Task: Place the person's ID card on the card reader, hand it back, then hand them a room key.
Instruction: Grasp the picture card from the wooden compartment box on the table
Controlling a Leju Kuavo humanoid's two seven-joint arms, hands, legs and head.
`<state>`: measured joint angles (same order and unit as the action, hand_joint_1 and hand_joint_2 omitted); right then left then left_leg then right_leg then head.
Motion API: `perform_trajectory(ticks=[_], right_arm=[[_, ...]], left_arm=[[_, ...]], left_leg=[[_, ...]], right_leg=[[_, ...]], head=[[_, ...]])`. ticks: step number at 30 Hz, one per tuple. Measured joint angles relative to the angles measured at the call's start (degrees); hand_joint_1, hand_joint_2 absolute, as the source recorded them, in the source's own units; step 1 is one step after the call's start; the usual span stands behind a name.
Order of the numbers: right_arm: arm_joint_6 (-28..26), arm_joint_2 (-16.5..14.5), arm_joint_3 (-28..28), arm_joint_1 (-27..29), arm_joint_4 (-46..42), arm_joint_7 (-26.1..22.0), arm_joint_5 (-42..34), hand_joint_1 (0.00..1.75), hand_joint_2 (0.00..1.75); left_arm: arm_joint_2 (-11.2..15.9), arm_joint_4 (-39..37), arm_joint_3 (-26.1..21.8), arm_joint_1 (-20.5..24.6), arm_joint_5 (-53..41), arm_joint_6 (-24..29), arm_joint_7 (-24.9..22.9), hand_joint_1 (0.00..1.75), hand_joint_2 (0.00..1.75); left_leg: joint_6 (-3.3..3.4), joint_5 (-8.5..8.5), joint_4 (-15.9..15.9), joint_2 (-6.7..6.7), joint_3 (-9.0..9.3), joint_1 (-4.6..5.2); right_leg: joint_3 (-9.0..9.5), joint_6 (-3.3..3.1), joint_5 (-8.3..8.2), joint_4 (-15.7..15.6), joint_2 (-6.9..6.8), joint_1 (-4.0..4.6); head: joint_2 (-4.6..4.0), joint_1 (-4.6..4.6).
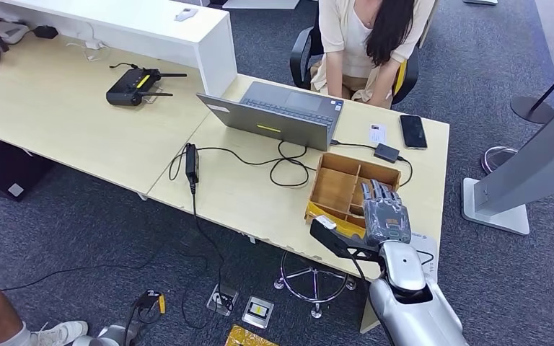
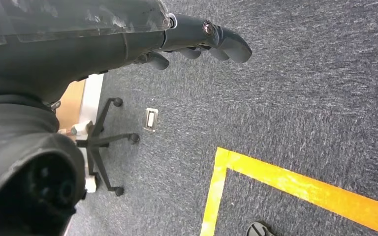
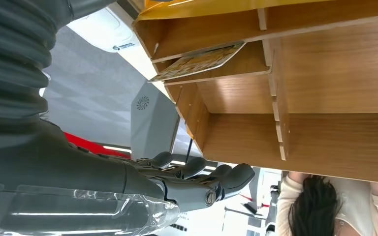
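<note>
The left hand (image 2: 197,39) hangs over grey carpet, fingers (image 2: 226,42) loosely extended, holding nothing. On the counter (image 1: 245,194), the right hand (image 1: 384,213) hovers over the wooden organizer (image 1: 335,189), fingers (image 3: 216,179) apart and empty; a card (image 3: 197,62) lies in one compartment. The card reader (image 1: 387,152) sits beside it, at the near edge of the counter.

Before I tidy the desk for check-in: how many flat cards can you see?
2: a white card beside the phone, and a yellow card leaning in the wooden box; the right hand may hide others.

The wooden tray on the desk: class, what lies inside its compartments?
In the wooden tray, one compartment holds a card with a yellow printed face; others look bare. The right hand above the tray covers part of it in the head view.
</note>
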<state>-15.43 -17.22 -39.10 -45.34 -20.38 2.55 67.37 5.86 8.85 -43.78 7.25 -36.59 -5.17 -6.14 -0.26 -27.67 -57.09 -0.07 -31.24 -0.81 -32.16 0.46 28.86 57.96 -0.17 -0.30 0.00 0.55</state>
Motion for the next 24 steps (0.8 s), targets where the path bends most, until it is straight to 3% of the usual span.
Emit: perform_trajectory(ticks=[8, 24], right_arm=[[1.0, -1.8, 0.0, 0.6, 0.1, -0.7, 0.1, 0.00, 1.75], [1.2, -2.4, -0.1, 0.7, 0.1, -0.5, -0.1, 0.00, 1.75]], left_arm=[[0.0, 0.0, 0.0, 0.0, 0.0, 0.4, 0.0, 0.00, 0.00], [0.0, 0.0, 0.0, 0.0, -0.1, 0.7, -0.9, 0.00, 0.00]], left_leg=[[0.00, 0.00, 0.0, 0.01, 0.00, 0.00], [0.00, 0.00, 0.0, 0.00, 0.00, 0.00]], right_leg=[[0.00, 0.00, 0.00, 0.0, 0.00, 0.00], [0.00, 0.00, 0.00, 0.0, 0.01, 0.00]], head=[[0.00, -0.01], [0.00, -0.01]])
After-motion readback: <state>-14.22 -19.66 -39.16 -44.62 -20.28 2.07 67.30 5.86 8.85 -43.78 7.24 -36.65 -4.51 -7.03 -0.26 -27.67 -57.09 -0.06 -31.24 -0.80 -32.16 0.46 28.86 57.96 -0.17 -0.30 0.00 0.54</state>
